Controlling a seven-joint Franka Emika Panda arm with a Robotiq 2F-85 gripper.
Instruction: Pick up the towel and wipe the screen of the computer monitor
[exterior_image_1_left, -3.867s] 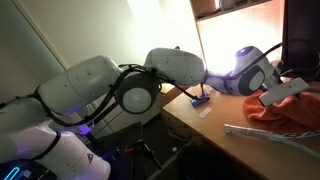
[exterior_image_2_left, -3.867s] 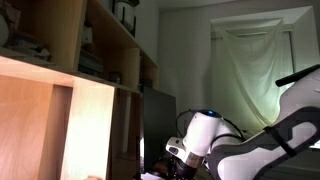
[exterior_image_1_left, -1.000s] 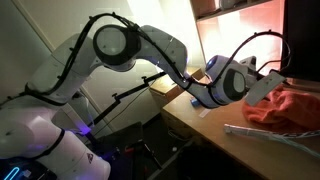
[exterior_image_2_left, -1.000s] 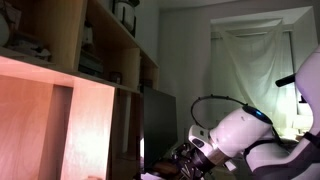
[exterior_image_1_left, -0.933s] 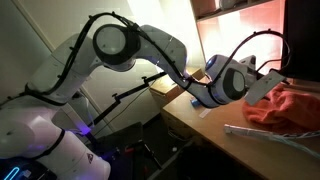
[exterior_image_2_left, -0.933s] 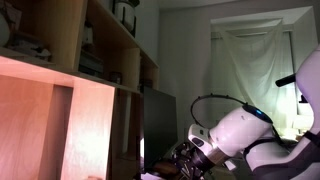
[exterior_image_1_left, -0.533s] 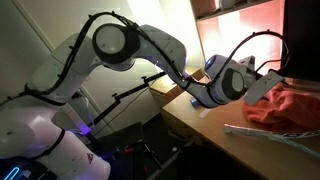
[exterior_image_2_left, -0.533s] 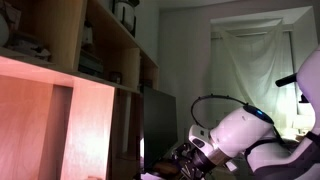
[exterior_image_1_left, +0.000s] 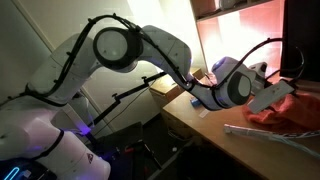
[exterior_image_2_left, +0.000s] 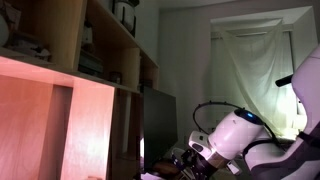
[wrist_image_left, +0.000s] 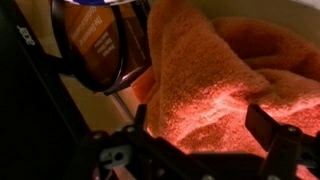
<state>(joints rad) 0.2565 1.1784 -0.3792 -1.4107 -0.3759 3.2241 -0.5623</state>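
The orange-red towel (wrist_image_left: 215, 70) fills most of the wrist view in soft folds, and it lies bunched on the desk at the right in an exterior view (exterior_image_1_left: 298, 112). My gripper (wrist_image_left: 200, 121) is open, its dark fingers (wrist_image_left: 262, 124) standing on either side of a towel fold, close to or on the cloth. In an exterior view the gripper (exterior_image_1_left: 274, 96) hangs over the towel's left edge. The computer monitor (exterior_image_1_left: 302, 40) is a dark panel behind the towel, and it also shows as a dark upright slab (exterior_image_2_left: 158, 125).
A glowing pale-orange panel (exterior_image_1_left: 238, 35) stands behind the desk. A small blue object (exterior_image_1_left: 200, 100) and a long white object (exterior_image_1_left: 262, 135) lie on the wooden desk (exterior_image_1_left: 190, 122). A dark round-rimmed thing (wrist_image_left: 95, 45) sits left of the towel. Wooden shelves (exterior_image_2_left: 90, 60) rise nearby.
My wrist has moved up a little, keeping the open gripper over the towel's left edge. The towel has not moved.
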